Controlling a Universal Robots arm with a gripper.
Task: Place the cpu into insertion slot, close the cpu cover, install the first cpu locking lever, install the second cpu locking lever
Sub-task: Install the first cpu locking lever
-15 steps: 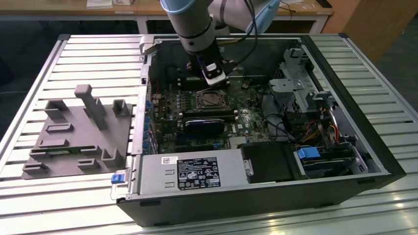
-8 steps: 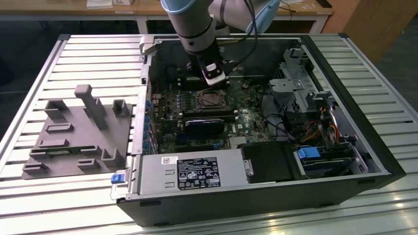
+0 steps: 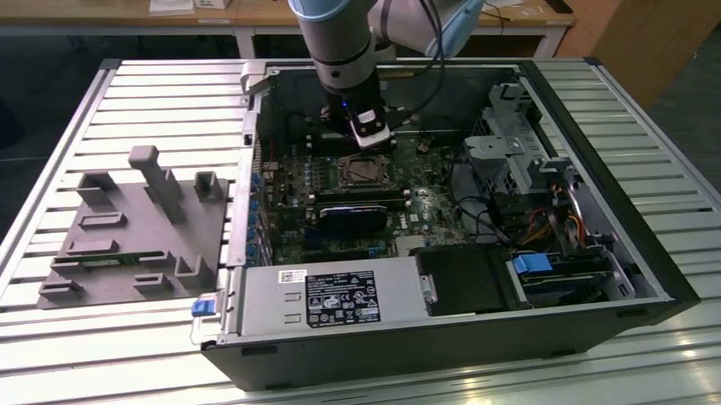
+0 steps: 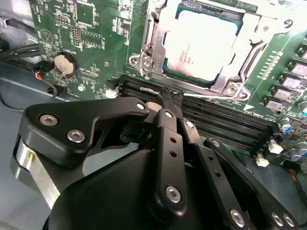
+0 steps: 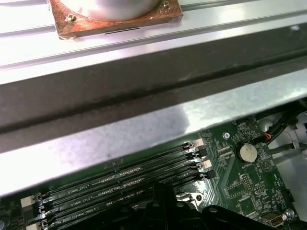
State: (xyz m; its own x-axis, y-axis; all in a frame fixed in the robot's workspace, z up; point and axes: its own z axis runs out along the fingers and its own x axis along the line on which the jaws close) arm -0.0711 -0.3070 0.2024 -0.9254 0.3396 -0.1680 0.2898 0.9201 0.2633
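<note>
Exterior view: open computer case [image 3: 631, 253] lies on the slatted tabletop [image 3: 169, 93]. The arm [image 3: 338, 51] reaches straight down into the case and ends just above the insertion slot [image 3: 363, 171] on the green board. Grey power supply [image 3: 327, 299] sits at the case's near edge. A grey fixture block [image 3: 135, 228] lies on the tabletop to the exterior view's left, right beside the case.

Second wrist view: the cpu [image 4: 201, 45] sits in the socket, its bright metal top facing up. The cpu cover [image 4: 252, 50] lies flat around it, the chip showing through its window. The black fingers [image 4: 168, 139] are drawn together, tips meeting. The tips sit over the edge of the memory slots [image 4: 225, 124], just beside the socket. A thin silver rod [image 4: 216, 99] runs along that socket edge up to the tips. It is not pinched between them. Coin cell [image 4: 63, 64] lies on the board, off to one side.

First wrist view: the case's metal wall [image 5: 144, 124] stands beside the memory slots and the coin cell [image 5: 248, 152], with dark finger parts [image 5: 163, 211] close to the camera.
</note>
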